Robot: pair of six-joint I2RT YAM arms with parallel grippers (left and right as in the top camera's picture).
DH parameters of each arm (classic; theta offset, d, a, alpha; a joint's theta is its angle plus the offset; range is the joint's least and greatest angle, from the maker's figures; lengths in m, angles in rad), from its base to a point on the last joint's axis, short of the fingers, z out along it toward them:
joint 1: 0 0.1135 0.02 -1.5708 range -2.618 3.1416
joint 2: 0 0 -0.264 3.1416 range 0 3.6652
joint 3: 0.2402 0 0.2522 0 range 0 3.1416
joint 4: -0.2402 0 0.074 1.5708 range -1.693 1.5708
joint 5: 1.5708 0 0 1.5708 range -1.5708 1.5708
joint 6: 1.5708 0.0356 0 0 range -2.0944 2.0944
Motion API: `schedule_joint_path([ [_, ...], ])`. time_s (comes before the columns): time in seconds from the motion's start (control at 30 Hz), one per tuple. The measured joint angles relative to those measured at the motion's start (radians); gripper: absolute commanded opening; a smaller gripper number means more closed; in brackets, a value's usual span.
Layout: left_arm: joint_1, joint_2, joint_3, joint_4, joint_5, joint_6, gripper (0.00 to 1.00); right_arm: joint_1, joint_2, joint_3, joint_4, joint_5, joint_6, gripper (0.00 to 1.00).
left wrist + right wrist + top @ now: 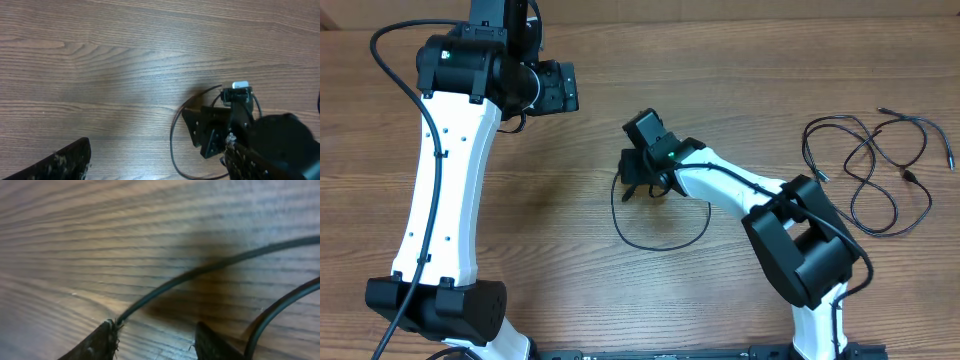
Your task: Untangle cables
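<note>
Nearest us the left gripper [570,88] gapes empty, both fingers in frame; at centre we see the right gripper [156,339] parted over a cable [210,266] arcing up-right, its end hidden, and looser cables [876,170] sprawling crosswise far right.

Soft, even light with faint shadows; the right wrist view is blurred, its cable [210,266] soft-edged

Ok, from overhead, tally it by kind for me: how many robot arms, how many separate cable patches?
Robot arms: 2, the left arm and the right arm.
Cable patches: 2, a single loop at the right arm's tip and a loose tangle at far right.
Total: 4.
</note>
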Motion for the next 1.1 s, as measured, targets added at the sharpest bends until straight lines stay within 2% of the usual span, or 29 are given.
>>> schedule_joint_path([
  [0.13,0.0,0.0,0.0,0.0,0.0,0.0,0.85,0.0,0.007,0.0,0.034,0.004,0.06,0.43],
  [0.5,0.0,0.0,0.0,0.0,0.0,0.0,0.85,0.008,0.01,0.0,0.05,0.008,0.187,0.43],
  [0.67,0.0,0.0,0.0,0.0,0.0,0.0,0.84,0.04,0.021,0.0,0.062,0.011,0.23,0.4],
  [0.73,0.0,0.0,0.0,-0.001,0.0,0.0,0.85,0.054,0.022,0.0,0.064,0.01,0.265,0.32],
  [0.8,0.0,0.0,0.0,-0.003,0.0,0.0,0.84,0.061,0.025,0.0,0.066,0.01,0.306,0.15],
  [0.87,0.0,0.0,0.0,-0.004,0.0,0.0,0.85,0.062,0.031,0.0,0.061,0.009,0.328,0.04],
  [1.1,0.0,0.0,0.0,-0.004,-0.003,0.0,0.86,0.059,0.037,0.004,0.04,0.01,0.332,0.04],
])
